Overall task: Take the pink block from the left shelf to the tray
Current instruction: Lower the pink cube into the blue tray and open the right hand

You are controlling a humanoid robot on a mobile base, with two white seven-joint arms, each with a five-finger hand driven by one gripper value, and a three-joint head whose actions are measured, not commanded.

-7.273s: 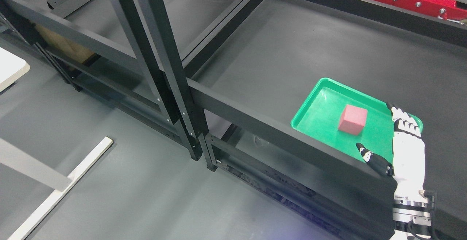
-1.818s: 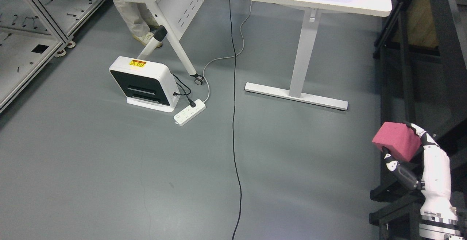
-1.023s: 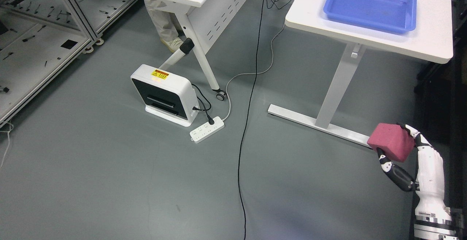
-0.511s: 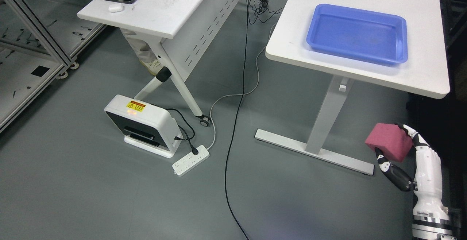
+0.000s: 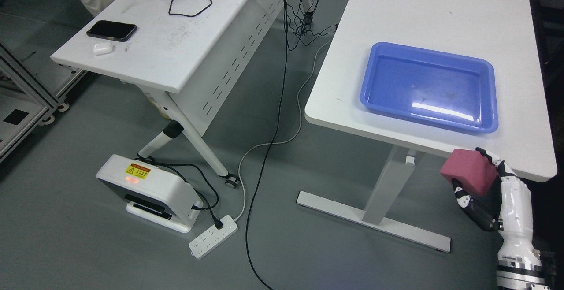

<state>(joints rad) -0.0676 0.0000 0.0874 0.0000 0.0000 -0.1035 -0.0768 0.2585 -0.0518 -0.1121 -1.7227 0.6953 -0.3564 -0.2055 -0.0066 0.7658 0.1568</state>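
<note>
White tabletop [image 5: 423,12] with blue tray [image 5: 429,86] now nearer; right robot hand [image 5: 484,188] grasping pink block [image 5: 468,177], ready for placement.

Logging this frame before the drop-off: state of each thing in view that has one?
pink block: held in the air, at the table edge
right hand: shut on the block
blue tray: empty, flat on the white table
power strip: on the floor, one plug in
phone: screen dark
</note>
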